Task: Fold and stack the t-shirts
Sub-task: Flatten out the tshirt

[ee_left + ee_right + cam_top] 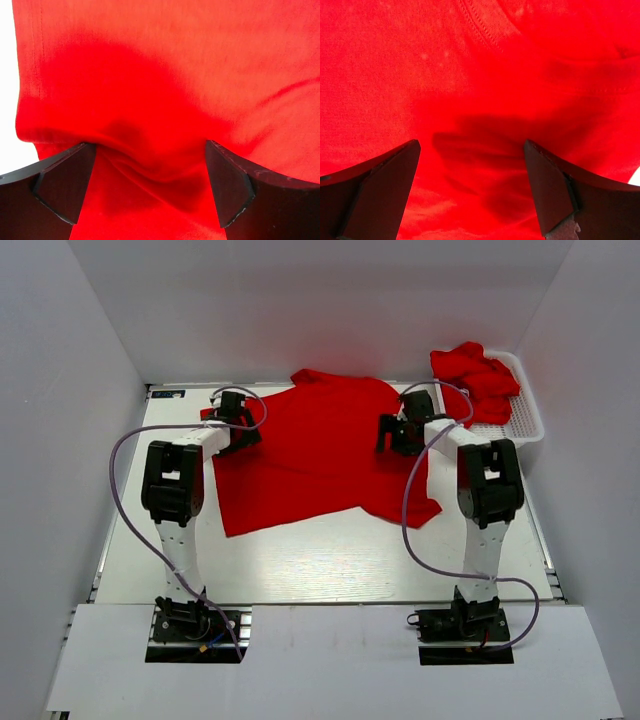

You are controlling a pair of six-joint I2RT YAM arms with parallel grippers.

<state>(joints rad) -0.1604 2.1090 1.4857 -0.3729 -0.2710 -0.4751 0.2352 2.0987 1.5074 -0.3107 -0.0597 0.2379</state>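
Note:
A bright red t-shirt (315,450) lies spread on the table. My left gripper (238,430) is over its left edge, jaws open, pressing into a cloth ridge (150,165) bunched between the fingers (65,185). My right gripper (395,435) is over the shirt's right part, jaws open, with red cloth (470,150) below and between its fingers (550,190); a stitched collar seam (480,25) shows ahead. More red shirts (478,375) lie heaped in the basket.
A white mesh basket (525,415) stands at the back right of the table. White walls close in the left, right and back. Bare table (330,560) lies in front of the shirt. Cables loop from both arms.

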